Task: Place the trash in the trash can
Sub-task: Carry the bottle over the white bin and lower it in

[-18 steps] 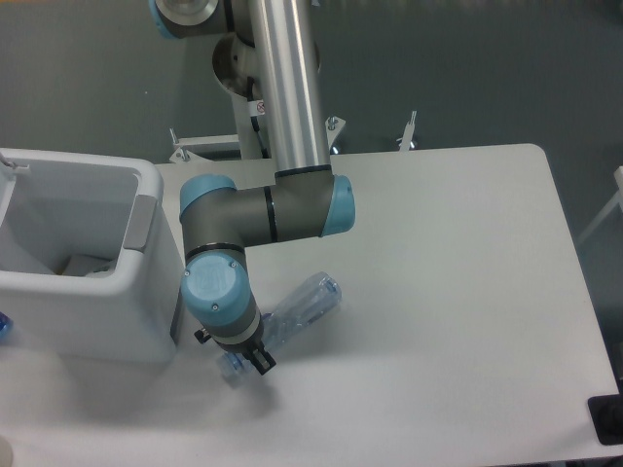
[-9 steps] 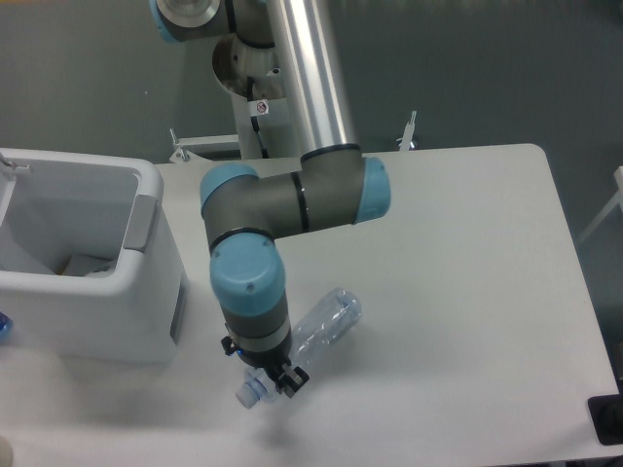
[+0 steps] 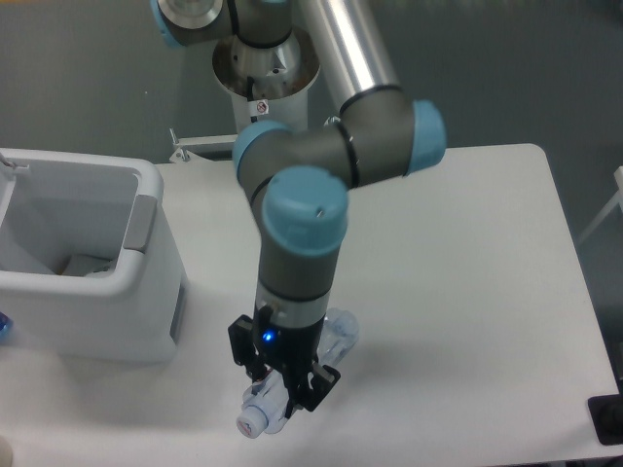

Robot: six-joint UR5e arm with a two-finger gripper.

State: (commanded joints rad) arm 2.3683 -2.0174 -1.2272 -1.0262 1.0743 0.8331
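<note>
The gripper (image 3: 282,382) points down over the table (image 3: 467,292), its 2 fingers clamped on the clear bottle (image 3: 292,379) near its neck. The trash can (image 3: 88,263) stands well apart — at the left edge.

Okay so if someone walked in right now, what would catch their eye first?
The big grey-and-blue arm fills the middle, reaching down toward the table's front edge. There its gripper straddles a clear plastic bottle held above the white table. At left sits a large white trash can.
</note>
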